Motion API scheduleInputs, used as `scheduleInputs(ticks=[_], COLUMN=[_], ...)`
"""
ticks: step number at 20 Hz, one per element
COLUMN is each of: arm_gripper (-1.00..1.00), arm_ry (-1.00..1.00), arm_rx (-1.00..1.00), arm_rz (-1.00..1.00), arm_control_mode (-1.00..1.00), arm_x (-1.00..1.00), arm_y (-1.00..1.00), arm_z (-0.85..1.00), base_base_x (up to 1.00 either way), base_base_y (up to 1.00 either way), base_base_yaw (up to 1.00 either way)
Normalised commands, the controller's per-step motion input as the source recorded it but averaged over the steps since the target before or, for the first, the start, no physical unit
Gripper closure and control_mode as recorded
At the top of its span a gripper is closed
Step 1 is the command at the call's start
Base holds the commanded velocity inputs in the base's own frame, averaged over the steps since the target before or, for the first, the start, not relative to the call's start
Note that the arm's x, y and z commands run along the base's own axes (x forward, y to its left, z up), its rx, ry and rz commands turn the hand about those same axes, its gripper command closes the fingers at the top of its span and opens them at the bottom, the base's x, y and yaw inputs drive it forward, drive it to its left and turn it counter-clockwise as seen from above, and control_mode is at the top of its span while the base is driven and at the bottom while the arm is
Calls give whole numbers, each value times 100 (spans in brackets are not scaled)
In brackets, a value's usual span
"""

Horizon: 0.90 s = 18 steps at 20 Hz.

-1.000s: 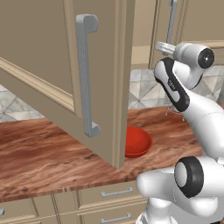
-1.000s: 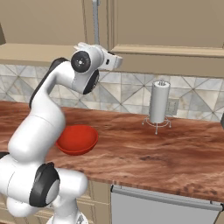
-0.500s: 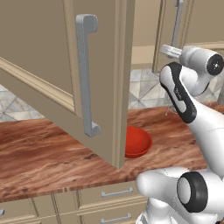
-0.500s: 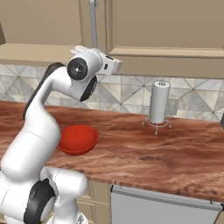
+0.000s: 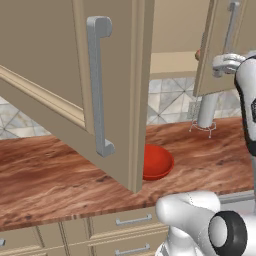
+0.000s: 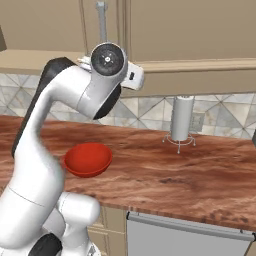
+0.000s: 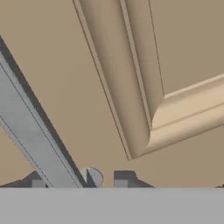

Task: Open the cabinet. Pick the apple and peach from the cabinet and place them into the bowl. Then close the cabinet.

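The cabinet's left door (image 5: 60,75) stands swung wide open, its long grey bar handle (image 5: 97,85) facing me. The right door (image 5: 215,45) looks ajar. My gripper (image 5: 221,64) is up at the lower end of that door's handle (image 5: 231,22). In the hand view the grey handle bar (image 7: 30,131) runs slantwise down between my gripper's (image 7: 78,180) dark fingertips (image 7: 124,178), which stand apart on either side of it. A small orange-red fruit (image 5: 198,54) peeks past the door's edge; apple or peach, I cannot tell. The red bowl (image 5: 156,161) (image 6: 87,159) sits empty on the counter.
A paper towel holder (image 6: 181,120) (image 5: 206,112) stands on the wooden counter (image 6: 165,175) by the tiled wall, right of the bowl. Drawers with short handles (image 5: 132,220) run below the counter's front edge. The open left door overhangs the counter's left part.
My hand has moved right with the right door's handle. The fingers stand apart on either side of the bar.
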Motion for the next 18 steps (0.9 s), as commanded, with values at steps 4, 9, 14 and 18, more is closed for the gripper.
scheduleInputs(ticks=[4, 9, 14, 18], arm_gripper=[100, 100, 100, 100], arm_ry=[-27, -51, -19, -16], arm_rx=[2, 9, 11, -31], arm_rz=[17, 37, 8, -3], arm_control_mode=[-100, -100, -100, -100], arm_x=[-100, -99, -33, 21], arm_y=[-100, -88, 8, 100], arm_z=[-16, -100, -55, -100], base_base_x=[0, 0, 0, 0], base_base_y=[0, 0, 0, 0], base_base_yaw=[0, 0, 0, 0])
